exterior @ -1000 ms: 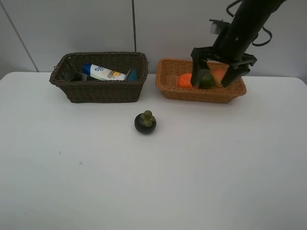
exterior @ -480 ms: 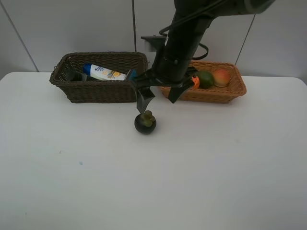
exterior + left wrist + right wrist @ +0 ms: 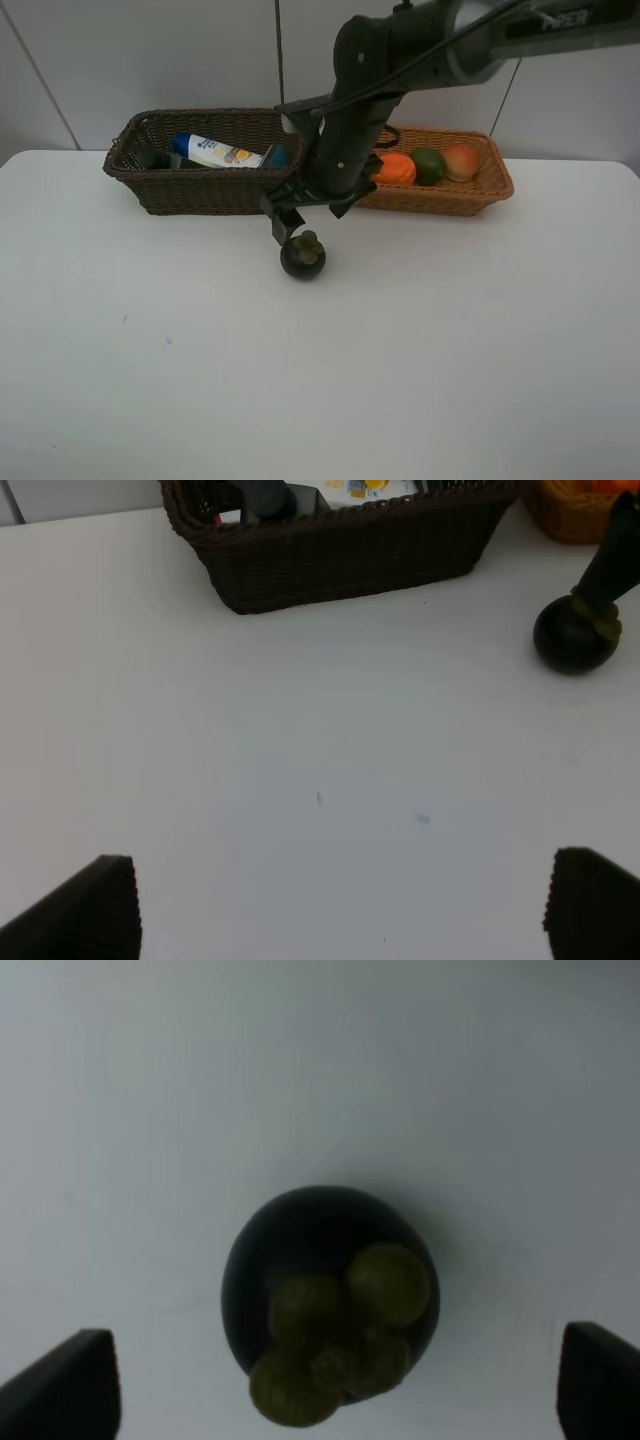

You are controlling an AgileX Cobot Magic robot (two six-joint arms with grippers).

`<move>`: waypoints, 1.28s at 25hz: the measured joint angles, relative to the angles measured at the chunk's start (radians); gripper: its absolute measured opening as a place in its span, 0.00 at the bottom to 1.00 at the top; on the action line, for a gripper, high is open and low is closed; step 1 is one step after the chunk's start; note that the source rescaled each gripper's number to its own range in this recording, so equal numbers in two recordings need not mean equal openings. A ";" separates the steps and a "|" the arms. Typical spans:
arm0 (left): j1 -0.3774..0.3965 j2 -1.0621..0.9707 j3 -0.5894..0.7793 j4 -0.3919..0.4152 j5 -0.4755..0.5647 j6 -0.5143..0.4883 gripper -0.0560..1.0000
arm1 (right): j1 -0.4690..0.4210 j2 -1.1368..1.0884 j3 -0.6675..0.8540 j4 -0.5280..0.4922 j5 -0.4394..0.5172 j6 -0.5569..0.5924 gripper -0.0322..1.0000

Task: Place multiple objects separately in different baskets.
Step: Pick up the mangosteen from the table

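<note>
While spread, right end effector (image 3: 305, 212) above mangosteen (image 3: 302, 255)

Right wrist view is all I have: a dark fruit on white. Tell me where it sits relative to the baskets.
Observer: The mangosteen sits on the table, in front of the gap between the dark brown basket and the light basket.
Operator: Report what's already in the light one.
Observer: An orange, a green citrus and a peach, side by side.
Operator: Give me the right gripper's height.
Observer: The right gripper hangs open just above the fruit; one finger's tip looks level with its leafy cap, though contact is unclear.
</note>
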 joint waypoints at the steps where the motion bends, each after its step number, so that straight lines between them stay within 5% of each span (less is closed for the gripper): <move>1: 0.000 0.000 0.000 0.000 0.000 0.000 0.99 | 0.000 0.004 0.000 -0.005 -0.004 0.000 0.92; 27: 0.000 0.000 0.000 0.000 0.000 0.000 0.99 | 0.000 0.165 0.000 -0.052 -0.133 -0.004 0.90; 29: 0.000 0.000 0.000 0.000 0.000 0.000 0.99 | 0.000 0.165 0.000 -0.052 -0.136 -0.004 0.78; 32: 0.000 0.000 0.000 0.000 0.000 0.000 0.99 | 0.000 0.165 0.000 -0.052 -0.136 -0.004 0.36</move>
